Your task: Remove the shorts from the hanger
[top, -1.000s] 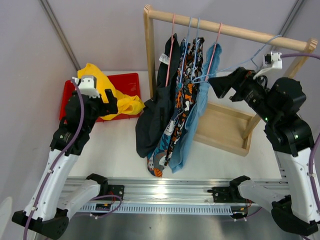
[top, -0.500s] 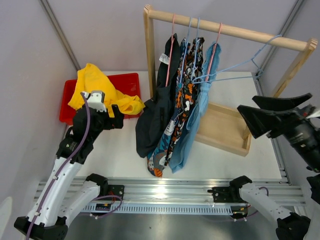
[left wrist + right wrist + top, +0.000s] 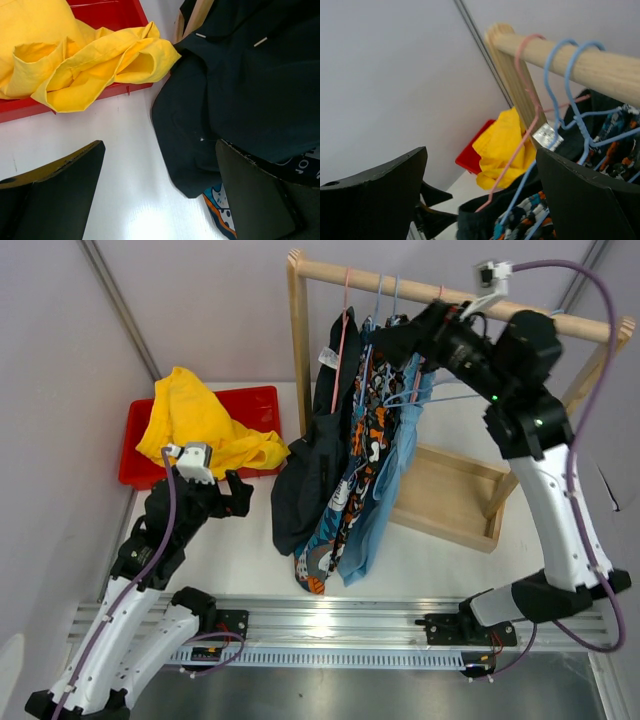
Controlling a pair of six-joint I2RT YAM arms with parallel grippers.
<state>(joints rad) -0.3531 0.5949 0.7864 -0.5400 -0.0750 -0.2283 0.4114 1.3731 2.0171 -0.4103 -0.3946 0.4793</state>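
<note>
The yellow shorts (image 3: 195, 420) lie crumpled in the red tray (image 3: 255, 398) at the far left of the bench (image 3: 230, 550), one fold spilling over the tray's near rim. The other shorts hang bunched together from wire hangers on the wooden rod (image 3: 330, 272): black shorts (image 3: 305, 485) on the left on a pink hanger (image 3: 342, 330), two patterned shorts (image 3: 360, 470) in the middle, and blue shorts (image 3: 390, 490) on the right. Their lower ends droop to the bench beside the rack's wooden base (image 3: 450, 505). The left arm (image 3: 150, 540) is held well above the bench between the tray and the hanging clothes. Its jaws are spread wide and hold nothing; the left wrist view shows white bench and the bottom of the black shorts between the two fingers (image 3: 55, 185). The right arm (image 3: 540, 440) is raised to the rod, its jaws pointing at the hanger hooks, also wide apart and empty. The right wrist view shows the pink and blue hooks (image 3: 565, 80) over the rod, just beyond the fingers (image 3: 375, 200).
</note>
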